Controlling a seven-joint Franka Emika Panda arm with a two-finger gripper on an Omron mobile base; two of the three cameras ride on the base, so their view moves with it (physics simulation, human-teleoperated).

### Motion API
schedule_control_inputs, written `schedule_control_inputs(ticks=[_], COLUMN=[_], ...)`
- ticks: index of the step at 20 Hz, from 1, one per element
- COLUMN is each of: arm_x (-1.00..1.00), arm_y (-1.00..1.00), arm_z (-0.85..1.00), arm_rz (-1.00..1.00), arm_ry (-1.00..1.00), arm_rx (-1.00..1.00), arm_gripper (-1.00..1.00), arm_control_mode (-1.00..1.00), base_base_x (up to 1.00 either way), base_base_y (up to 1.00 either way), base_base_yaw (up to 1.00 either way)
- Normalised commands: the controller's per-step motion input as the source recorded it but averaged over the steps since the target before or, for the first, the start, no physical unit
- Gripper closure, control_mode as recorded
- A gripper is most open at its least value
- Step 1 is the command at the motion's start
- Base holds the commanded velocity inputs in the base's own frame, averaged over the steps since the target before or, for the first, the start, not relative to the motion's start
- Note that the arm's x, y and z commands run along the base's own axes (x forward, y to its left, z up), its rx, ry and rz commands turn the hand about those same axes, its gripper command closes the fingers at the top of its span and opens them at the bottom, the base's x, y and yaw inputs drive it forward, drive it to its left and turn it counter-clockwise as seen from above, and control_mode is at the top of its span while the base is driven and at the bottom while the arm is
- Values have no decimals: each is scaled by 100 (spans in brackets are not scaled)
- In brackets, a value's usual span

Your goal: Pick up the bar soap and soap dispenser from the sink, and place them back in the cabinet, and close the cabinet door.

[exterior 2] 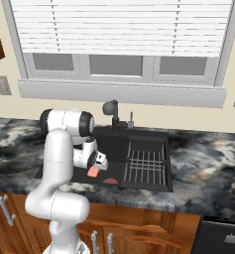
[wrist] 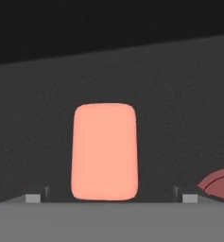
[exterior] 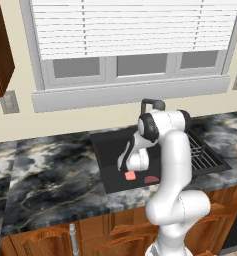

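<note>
Two things lie on the floor of the black sink (exterior: 107, 150): the salmon-pink bar soap (exterior: 130, 175) and, just beside it toward the wire rack (exterior 2: 146, 166), a darker red half-round piece (exterior: 151, 179). The basin is sunk into a dark marbled stone counter (exterior: 45, 175) with pale veins, over reddish-brown wooden base cabinets (exterior 2: 153, 233) with silver bar handles. A black faucet (exterior 2: 112, 112) stands at the sink's back edge. Behind it runs a cream wall with a wide grey-framed window (exterior 2: 119, 64) under lowered white blinds, and a grey outlet plate (exterior: 9, 102) sits on the wall to the left. A corner of a reddish-brown wall cabinet (exterior: 0, 50) shows at upper left. The gripper (wrist: 111, 196) hangs low in the basin directly over the bar soap, its fingertips (wrist: 34, 197) spread wide on either side, not clasping it.
</note>
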Motion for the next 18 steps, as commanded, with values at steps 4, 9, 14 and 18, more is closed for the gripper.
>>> schedule_control_inputs(ticks=[4, 9, 14, 18], arm_x=[4, 4, 5, 13], arm_y=[10, 7, 0, 0], arm_z=[-6, -4, -8, -12], arm_rz=[0, 0, 0, 0], arm_ry=[2, 2, 0, 0], arm_rx=[0, 0, 0, 0], arm_gripper=[-100, -100, -100, -100], arm_control_mode=[-100, -100, -100, -100], base_base_x=[0, 0, 0, 0], base_base_y=[0, 0, 0, 0], base_base_yaw=[0, 0, 0, 0])
